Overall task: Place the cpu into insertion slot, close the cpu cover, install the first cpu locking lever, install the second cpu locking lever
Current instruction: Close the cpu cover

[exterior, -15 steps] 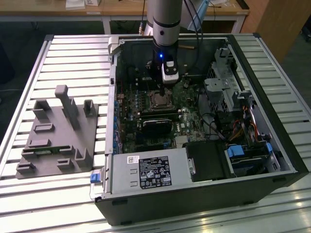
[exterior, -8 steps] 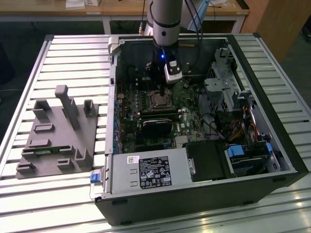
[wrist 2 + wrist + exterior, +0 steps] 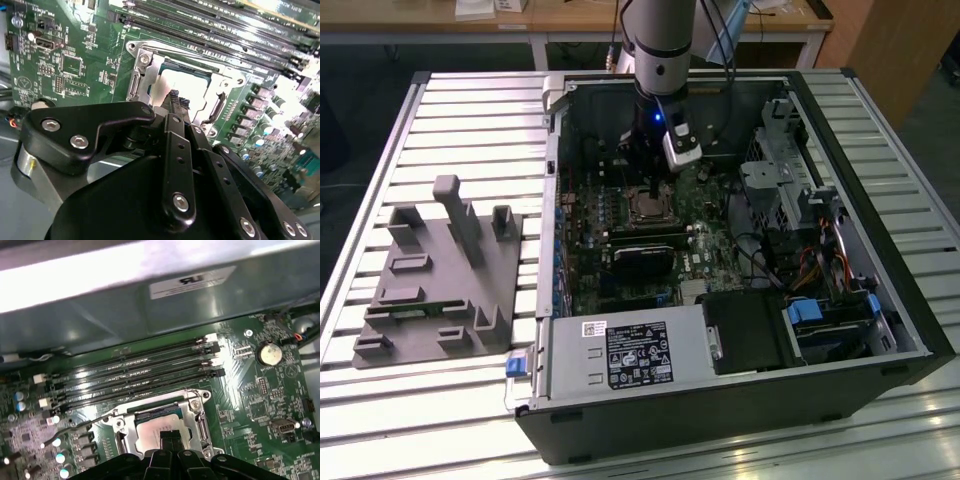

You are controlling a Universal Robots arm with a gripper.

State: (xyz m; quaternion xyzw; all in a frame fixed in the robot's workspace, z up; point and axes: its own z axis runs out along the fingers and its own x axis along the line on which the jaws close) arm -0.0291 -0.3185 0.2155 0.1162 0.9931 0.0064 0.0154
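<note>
Gripper (image 3: 176, 99) low over insertion slot (image 3: 646, 206) inside open computer case (image 3: 740, 410). Fingers (image 3: 172, 107) pressed together, nothing between them, tips just above cpu (image 3: 195, 82). That chip sits in slot, cpu cover (image 3: 194, 409) flat around it. Memory slots (image 3: 140, 367) just beside socket.

Glare is produced on the cpu (image 3: 186, 82) and chassis wall (image 3: 100, 270); in the exterior view the motherboard (image 3: 705, 245) is shadowed.
</note>
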